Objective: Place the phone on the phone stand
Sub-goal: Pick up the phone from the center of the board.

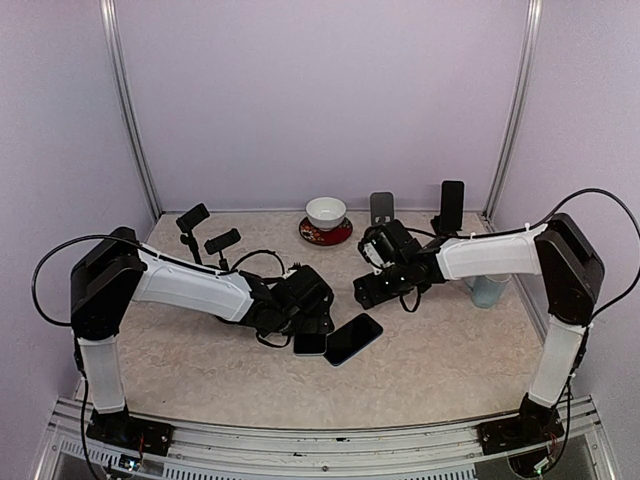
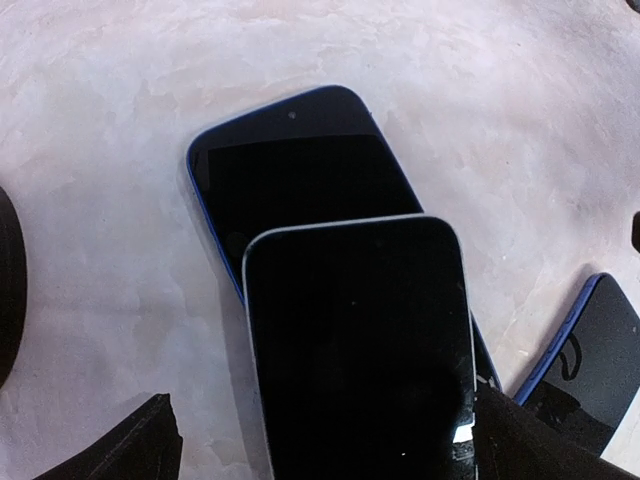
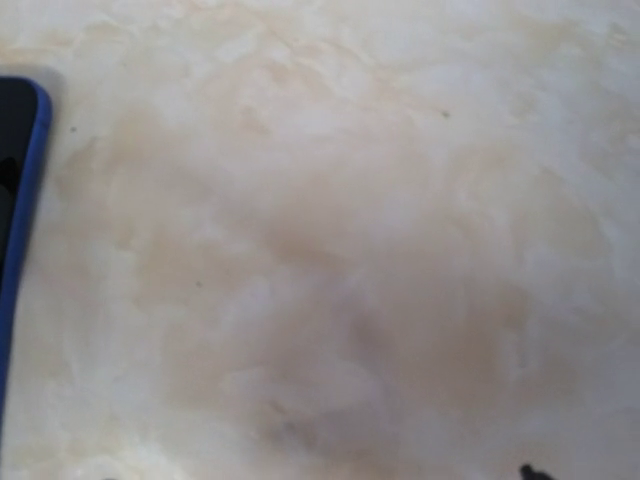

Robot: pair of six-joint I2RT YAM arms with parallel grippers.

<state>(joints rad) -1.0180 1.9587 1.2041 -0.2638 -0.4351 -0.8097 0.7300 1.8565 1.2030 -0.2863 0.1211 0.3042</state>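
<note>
Two phones overlapped on the marbled beige tabletop (image 1: 450, 370), a little in front of its middle. A silver-edged phone (image 2: 360, 350) with a black screen lay face up across the near half of a blue-edged phone (image 2: 290, 170), which was also dark and flat. In the left wrist view we saw a second blue-rimmed dark slab (image 2: 590, 360) just beside them, apart from both.

The left gripper (image 2: 330, 440) hung low over the silver-edged phone with its jaws spread wide. One black fingertip showed at each lower corner of that view, and bare table showed between the left one and the phone's edge, so nothing was held.

The right gripper (image 1: 365, 292) hovered near the table's middle, just behind the phones. Its own camera gave mostly blurred tabletop and a strip of blue phone edge (image 3: 15, 200), and its jaws stood open.

The grey upright phone stand (image 1: 381, 208) stood at the back of the table, well apart from the phones. A white bowl (image 1: 326, 211) on a red saucer (image 1: 325, 235) sat to its left. To its right, a dark phone (image 1: 452, 203) stood upright.
</note>
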